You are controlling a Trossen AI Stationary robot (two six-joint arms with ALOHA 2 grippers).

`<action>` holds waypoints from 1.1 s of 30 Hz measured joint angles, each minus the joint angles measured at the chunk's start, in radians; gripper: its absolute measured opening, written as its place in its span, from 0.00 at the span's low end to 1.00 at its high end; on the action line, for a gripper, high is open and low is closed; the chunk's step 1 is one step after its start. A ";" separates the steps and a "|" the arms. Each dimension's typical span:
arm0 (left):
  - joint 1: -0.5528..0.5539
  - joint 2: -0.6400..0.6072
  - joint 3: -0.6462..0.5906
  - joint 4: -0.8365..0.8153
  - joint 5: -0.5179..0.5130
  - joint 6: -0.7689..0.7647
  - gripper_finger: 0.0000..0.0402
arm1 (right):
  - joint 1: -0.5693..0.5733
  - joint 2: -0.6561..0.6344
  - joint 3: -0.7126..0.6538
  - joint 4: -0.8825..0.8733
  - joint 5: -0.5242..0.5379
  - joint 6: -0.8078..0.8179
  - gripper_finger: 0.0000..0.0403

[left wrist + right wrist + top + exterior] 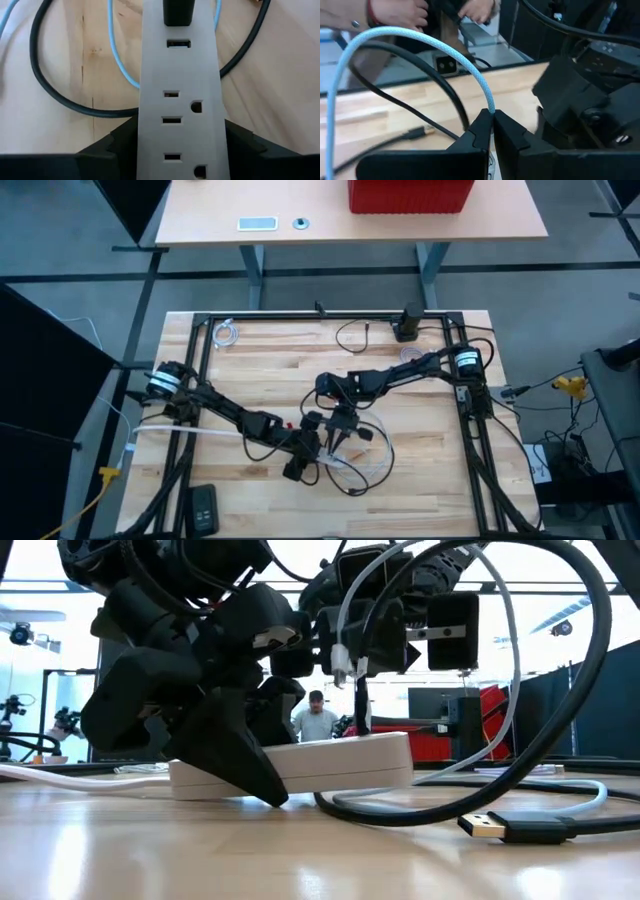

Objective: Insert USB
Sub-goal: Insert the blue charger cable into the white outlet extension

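Note:
A white power strip point(179, 100) lies tilted on the wooden table, with a black plug point(179, 12) in its end port and an empty USB port point(178, 44) beside it. My left gripper point(180, 150) is shut on the strip, low at the table's near middle point(300, 460). My right gripper point(493, 125) hovers just above the strip point(300, 765), shut on a light blue cable point(420, 42). That cable's white USB plug point(345, 665) points down, clear of the strip. My left gripper pinches the power strip across its width, one finger point(112, 147) on each long side point(142, 135), coming in low along the strip's length. The strip rests tilted on the table, one end raised. My right gripper pinches the light blue cable point(491, 111) between its fingertips from the side, just behind the plug. The plug hangs below the fingers and the cable arcs up and away in a slack loop.
A black cable point(560, 710) loops around the strip, and its free USB plug point(490, 825) lies on the table near the front. A white cord point(190, 432) runs from the strip to the left edge. A remote point(203, 508) lies near the front left. A person's hands point(395, 12) show beyond the table.

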 joint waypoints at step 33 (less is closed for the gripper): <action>0.003 -0.003 0.000 -0.005 -0.006 -0.011 0.48 | 0.046 -0.277 -0.272 -0.170 0.360 0.261 0.00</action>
